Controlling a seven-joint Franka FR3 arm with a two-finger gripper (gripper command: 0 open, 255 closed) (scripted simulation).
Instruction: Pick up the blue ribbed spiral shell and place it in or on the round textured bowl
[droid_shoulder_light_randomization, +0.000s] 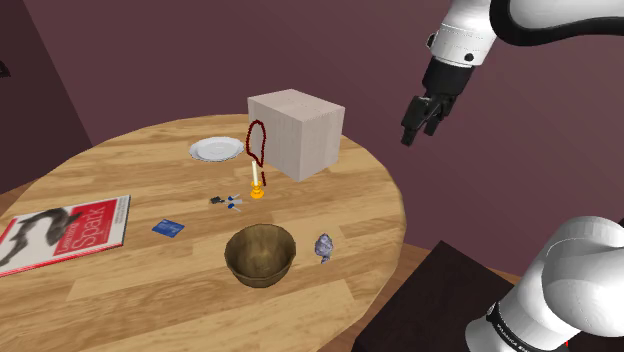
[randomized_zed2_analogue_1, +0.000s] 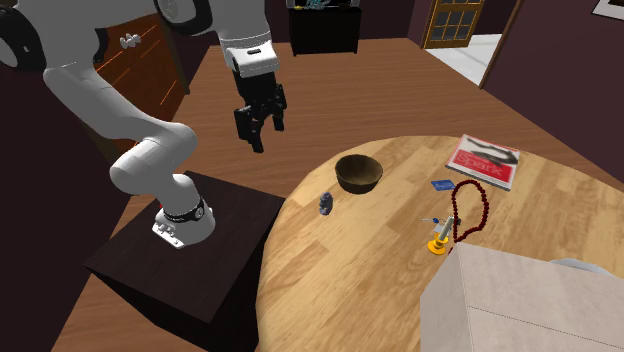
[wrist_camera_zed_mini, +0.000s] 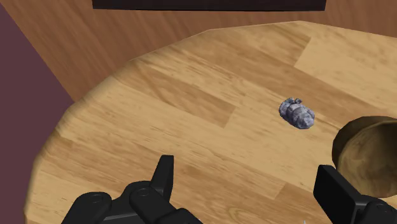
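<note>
Two black fingers of the tool (droid_shoulder_light_randomization: 420, 130) stand apart, empty, well above the desk (droid_shoulder_light_randomization: 150, 290); the bluish shell (droid_shoulder_light_randomization: 324, 246) lies near the bowl (droid_shoulder_light_randomization: 262, 272), so descend centred, straddling its narrow width.

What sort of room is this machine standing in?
Probably a living or dining room in a house: a round wooden table with a magazine and a candle on it, a wood floor, and what looks like a wooden dresser.

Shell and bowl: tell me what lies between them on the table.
Nothing: only bare wooden tabletop separates the shell from the bowl, seen in the shoulder view.
</note>
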